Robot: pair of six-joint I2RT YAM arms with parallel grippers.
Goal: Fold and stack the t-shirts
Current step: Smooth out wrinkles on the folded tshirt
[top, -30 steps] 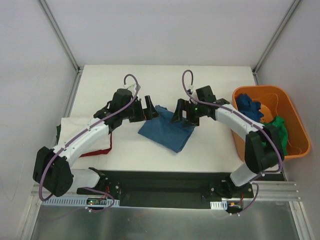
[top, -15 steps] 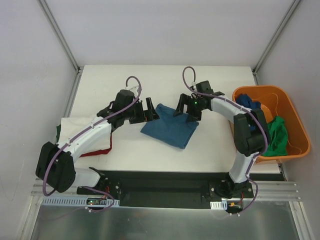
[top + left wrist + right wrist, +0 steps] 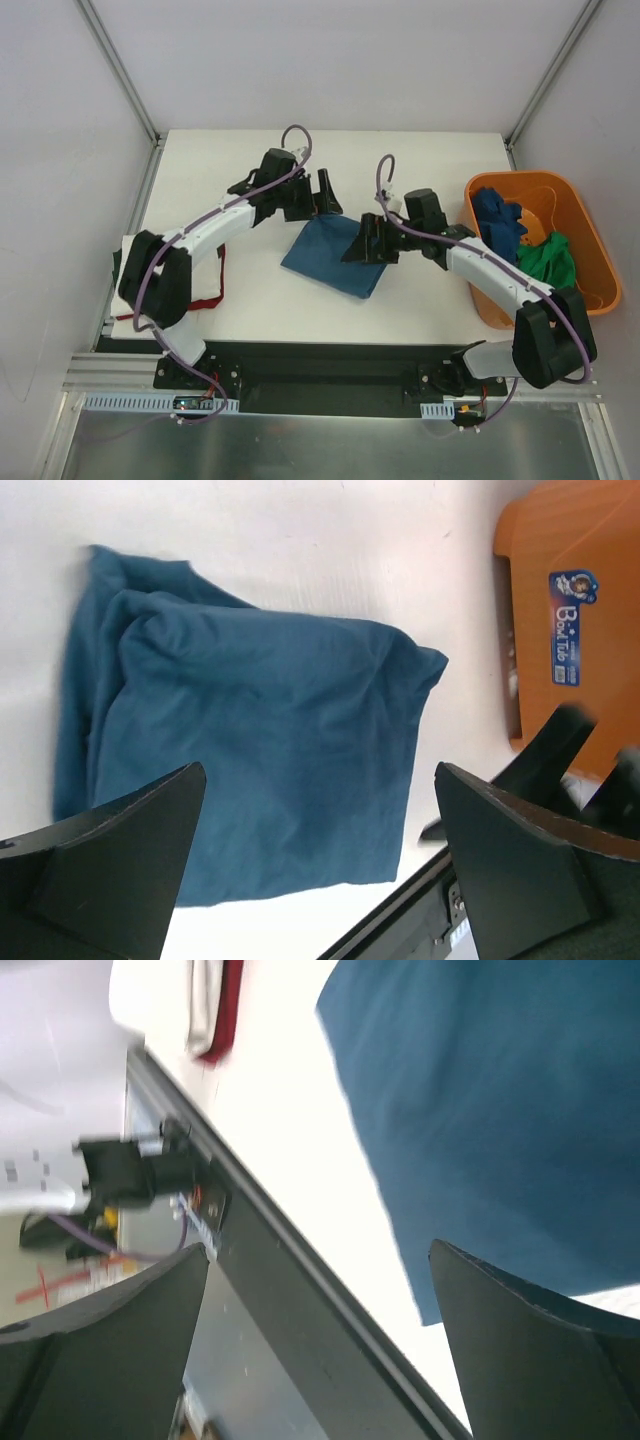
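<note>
**Here, left tool (image 3: 327, 197) and right tool (image 3: 365, 252) both spread wide, empty**

The dark blue t-shirt (image 3: 335, 255) lies folded on the tabletop (image 3: 430, 170). The left tool hangs at its far edge and the right tool at its right edge. Well left of it lie a white t-shirt (image 3: 140, 250) and a red t-shirt (image 3: 200, 302).

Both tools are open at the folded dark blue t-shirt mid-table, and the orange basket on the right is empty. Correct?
Not quite: the orange basket is not empty. The top external view shows a blue t-shirt and a green t-shirt bunched inside it. The rest holds: the left tool and right tool are both open at the folded dark blue t-shirt.
</note>
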